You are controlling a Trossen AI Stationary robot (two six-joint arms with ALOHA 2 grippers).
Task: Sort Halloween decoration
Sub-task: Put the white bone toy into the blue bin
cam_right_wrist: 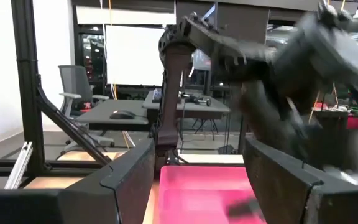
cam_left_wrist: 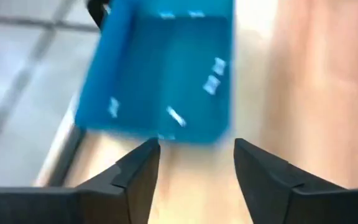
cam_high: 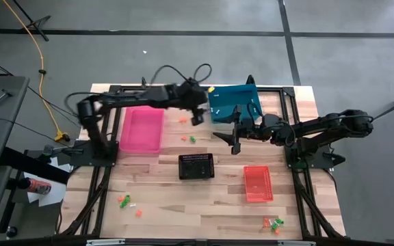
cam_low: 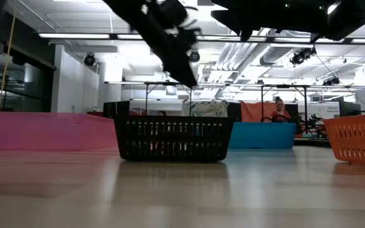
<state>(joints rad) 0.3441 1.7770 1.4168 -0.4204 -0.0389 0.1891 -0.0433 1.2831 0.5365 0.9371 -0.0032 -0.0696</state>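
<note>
Trinkets point(cam_high: 189, 139) are seen on the surface between the empty, wide left gripper point(cam_high: 198, 115) and wider right gripper point(cam_high: 232, 142).

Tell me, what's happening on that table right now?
Left gripper open, empty, by blue bin. Right gripper open, mid-table. Trinkets loose on table. Nothing blocking.
</note>
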